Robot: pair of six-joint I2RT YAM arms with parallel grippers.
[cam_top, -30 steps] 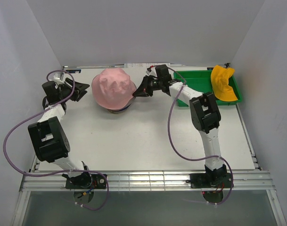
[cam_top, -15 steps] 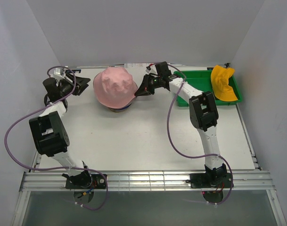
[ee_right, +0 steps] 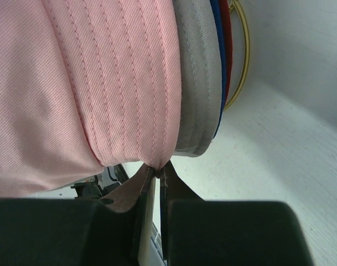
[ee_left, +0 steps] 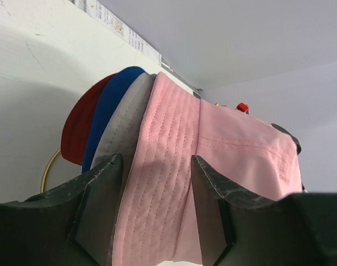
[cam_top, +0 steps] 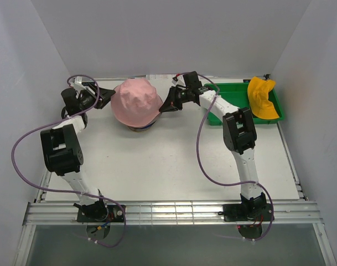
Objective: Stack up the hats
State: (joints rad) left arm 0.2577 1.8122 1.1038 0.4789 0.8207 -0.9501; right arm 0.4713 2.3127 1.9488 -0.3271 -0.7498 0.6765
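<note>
The pink hat [cam_top: 136, 102] lies on top of a pile at the back middle of the table. Under it show the grey hat [ee_left: 119, 124], the blue hat [ee_left: 107, 111] and the dark red hat [ee_left: 79, 130]. My left gripper [cam_top: 106, 96] is open at the pile's left side, its jaws astride the pink brim [ee_left: 157, 205]. My right gripper [cam_top: 164, 106] is shut on the pink hat's brim edge [ee_right: 157, 160] at the pile's right side. The yellow-orange hat [cam_top: 262, 98] lies on the right end of the green tray [cam_top: 228, 90].
A thin yellow wire ring [ee_right: 243, 52] lies under the pile, also seen in the left wrist view [ee_left: 48, 169]. The green tray stands at the back right. Walls close in the table on three sides.
My left gripper has moved right and back, up to the pile's left side, and now straddles the pink brim. My right gripper keeps its hold and has barely moved.
</note>
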